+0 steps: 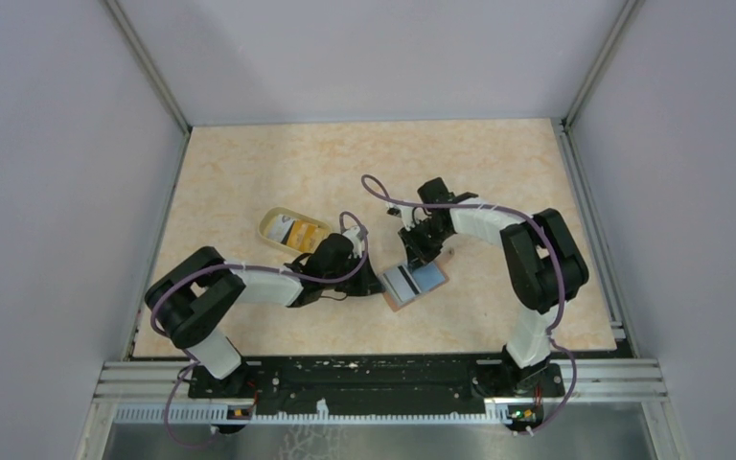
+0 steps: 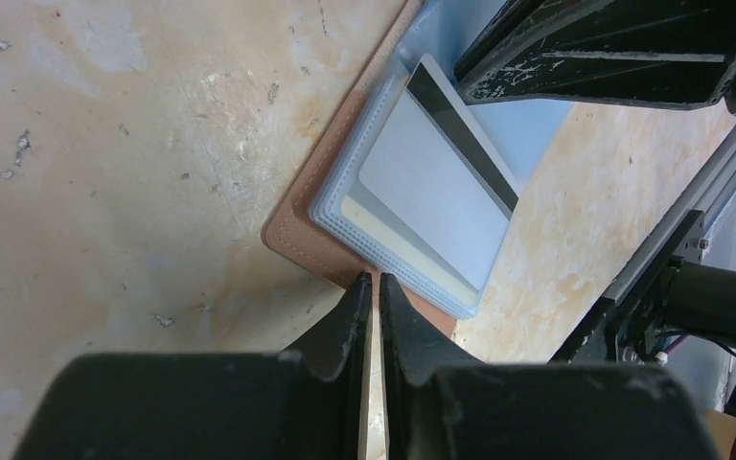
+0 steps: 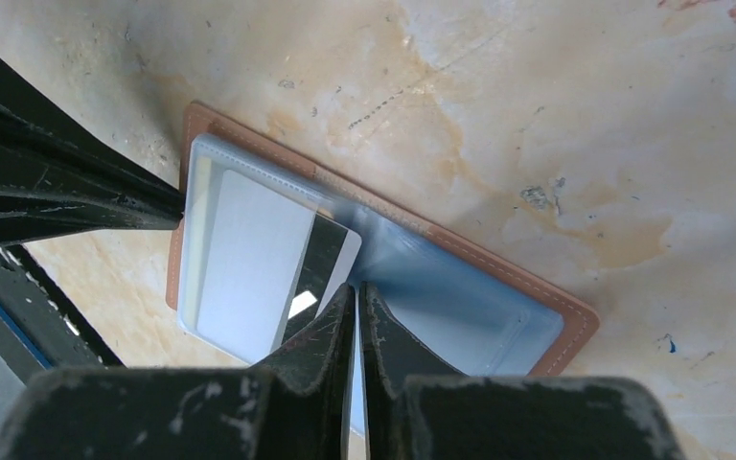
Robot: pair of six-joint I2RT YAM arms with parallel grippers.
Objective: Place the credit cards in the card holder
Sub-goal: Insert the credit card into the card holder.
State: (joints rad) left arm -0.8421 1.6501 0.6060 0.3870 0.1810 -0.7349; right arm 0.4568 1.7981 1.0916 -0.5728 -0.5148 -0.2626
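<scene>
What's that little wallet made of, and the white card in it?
The card holder looks like leather, or maybe fake leather, on the outside: dull reddish-brown with a stitched edge. Its light blue lining looks like smooth, slightly shiny plastic. The card looks like stiff, smooth plastic, white with a black stripe.

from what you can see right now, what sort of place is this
Probably a robot lab test cell: plain panel walls box in a marbled tabletop, and two robot arms are bolted to an aluminium rail.
</scene>
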